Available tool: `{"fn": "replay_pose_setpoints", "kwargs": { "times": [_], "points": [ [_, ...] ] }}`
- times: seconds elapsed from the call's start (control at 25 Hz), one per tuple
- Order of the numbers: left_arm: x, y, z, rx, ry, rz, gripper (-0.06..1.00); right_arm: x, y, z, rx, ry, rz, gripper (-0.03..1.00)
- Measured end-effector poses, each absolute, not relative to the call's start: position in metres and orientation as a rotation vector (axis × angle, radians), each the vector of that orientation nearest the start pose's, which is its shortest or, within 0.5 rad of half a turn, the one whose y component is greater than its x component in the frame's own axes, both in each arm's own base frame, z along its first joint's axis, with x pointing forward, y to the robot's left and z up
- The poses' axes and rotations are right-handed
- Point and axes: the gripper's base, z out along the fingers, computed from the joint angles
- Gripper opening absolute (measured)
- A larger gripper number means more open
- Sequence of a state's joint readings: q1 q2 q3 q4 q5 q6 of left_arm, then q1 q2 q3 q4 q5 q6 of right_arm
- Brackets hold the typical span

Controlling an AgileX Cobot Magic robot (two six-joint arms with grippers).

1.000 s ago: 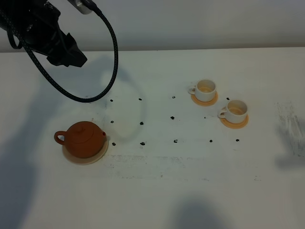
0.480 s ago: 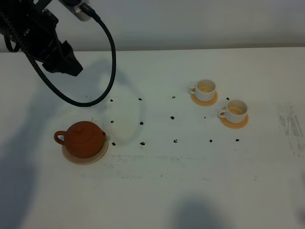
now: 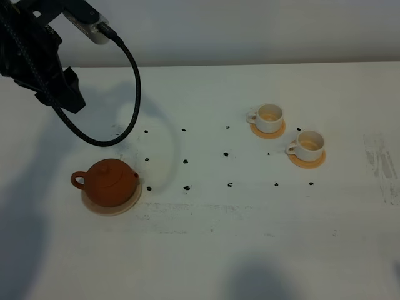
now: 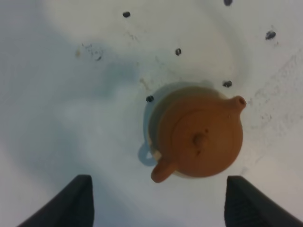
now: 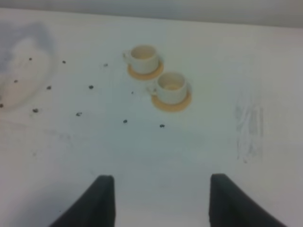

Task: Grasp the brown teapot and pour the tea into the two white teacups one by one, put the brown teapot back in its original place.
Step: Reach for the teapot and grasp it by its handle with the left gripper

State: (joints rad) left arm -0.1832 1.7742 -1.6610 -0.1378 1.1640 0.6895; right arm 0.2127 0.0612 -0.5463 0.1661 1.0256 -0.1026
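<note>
The brown teapot (image 3: 110, 180) stands upright with its lid on, on the round pale tan coaster (image 3: 111, 210) at the table's left. It also shows in the left wrist view (image 4: 199, 139), spout pointing away from the handle. My left gripper (image 3: 67, 95) hangs high above the table's back left, open and empty, well apart from the teapot; its fingers (image 4: 71, 203) are spread wide. The two white teacups (image 3: 270, 117) (image 3: 309, 145) sit on small orange coasters at the right; the right wrist view shows them too (image 5: 143, 57) (image 5: 172, 87). My right gripper (image 5: 161, 182) is open and empty, out of the high view.
Small black marks (image 3: 185, 161) dot the white table (image 3: 206, 250) between teapot and cups. A black cable (image 3: 134, 87) loops down from the left arm. Scuff marks (image 3: 381, 162) lie near the right edge.
The left arm has moved to the left and nearer to the teapot. The right arm's blurred shadow at the right edge has nearly left the high view. Teapot and cups have not moved.
</note>
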Motion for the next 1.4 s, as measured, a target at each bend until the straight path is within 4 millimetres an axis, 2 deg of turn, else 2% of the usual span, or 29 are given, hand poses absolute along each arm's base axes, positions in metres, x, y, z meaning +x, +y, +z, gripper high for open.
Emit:
{"fn": "replay_pose_setpoints", "kwargs": {
  "times": [0.24, 0.4, 0.84, 1.04, 1.4],
  "points": [
    [0.378, -0.082, 0.318, 1.109, 2.488, -0.043, 0.56, -0.013, 0.009, 0.292, -0.333, 1.944, 0.241, 0.44],
    [0.385, -0.083, 0.303, 1.12, 2.52, -0.051, 0.56, -0.012, 0.004, 0.28, -0.348, 2.032, 0.16, 0.44],
    [0.399, -0.085, 0.281, 1.118, 2.535, -0.047, 0.56, -0.011, 0.0, 0.28, -0.271, 2.05, 0.134, 0.44],
    [0.402, -0.085, 0.277, 1.115, 2.532, -0.045, 0.56, -0.011, 0.0, 0.28, -0.264, 2.051, 0.133, 0.44],
    [0.402, -0.085, 0.277, 1.115, 2.532, -0.045, 0.56, -0.011, 0.003, 0.28, -0.01, 2.065, -0.015, 0.44]
  ]
}}
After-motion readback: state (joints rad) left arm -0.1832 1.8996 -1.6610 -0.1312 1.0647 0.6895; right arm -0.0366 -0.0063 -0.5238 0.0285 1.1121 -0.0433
